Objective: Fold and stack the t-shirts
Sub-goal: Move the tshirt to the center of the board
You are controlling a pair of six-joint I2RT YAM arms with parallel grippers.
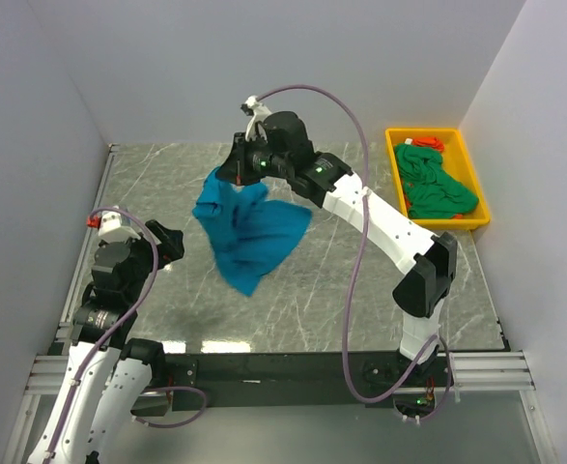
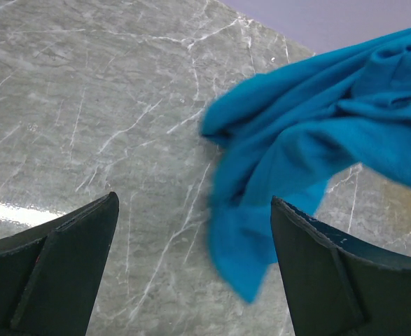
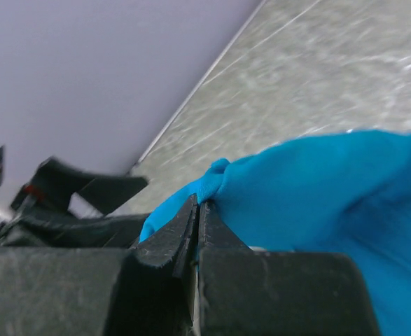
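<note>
The right jaws gripped 1 bunched edge of the teal-blue t-shirt, holding it above the desk; its lower end possibly touched the surface. The left jaws stood wide open, empty. The green t-shirt lay in the yellow bin.

Grey marble table, plain lavender walls.

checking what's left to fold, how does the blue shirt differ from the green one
The blue t-shirt is pinched in the shut right gripper and dangles over the table; the green t-shirt lies in the yellow bin, touched by no gripper. The blue one hangs loosely bunched; the green one is crumpled. Both are unfolded.
</note>
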